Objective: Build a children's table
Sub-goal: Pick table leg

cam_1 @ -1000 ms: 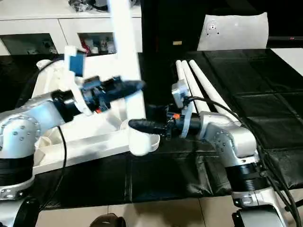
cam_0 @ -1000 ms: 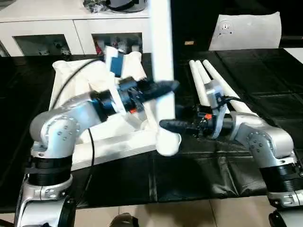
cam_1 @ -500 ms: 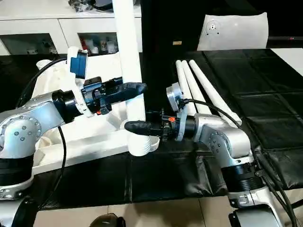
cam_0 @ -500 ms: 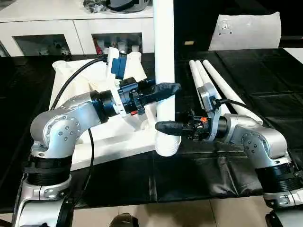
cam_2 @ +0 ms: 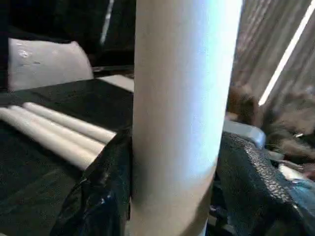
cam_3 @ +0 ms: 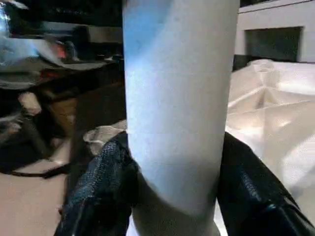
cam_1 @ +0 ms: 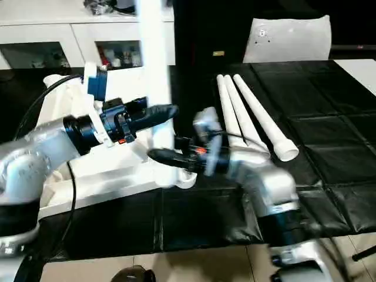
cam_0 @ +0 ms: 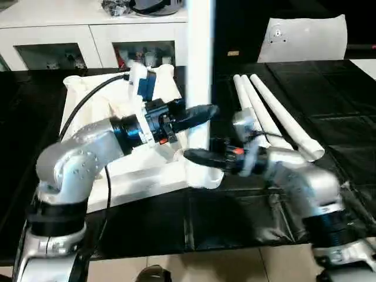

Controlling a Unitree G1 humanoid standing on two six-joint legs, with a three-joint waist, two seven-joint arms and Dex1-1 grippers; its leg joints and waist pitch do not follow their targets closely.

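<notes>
we see one white leg [cam_0: 198, 70] standing upright, long axis vertical, its foot at the near corner socket of the upturned tabletop [cam_0: 126, 170]. the left hand [cam_0: 200, 113] pinches it higher up, the right hand [cam_0: 197, 156] lower. three spare legs [cam_0: 267, 114] lie side by side on the black counter [cam_0: 329, 94], pointing away; a white cabinet [cam_0: 70, 35] stands behind.

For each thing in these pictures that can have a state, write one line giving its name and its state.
Upright leg: standing vertical at the tabletop's near corner, held by both grippers.
Tabletop: lying underside up on the black table.
Three spare legs: lying side by side on the black table, untouched.
Left gripper: jaws shut on the upright leg, higher up.
Right gripper: jaws shut on the upright leg, near its base.
</notes>
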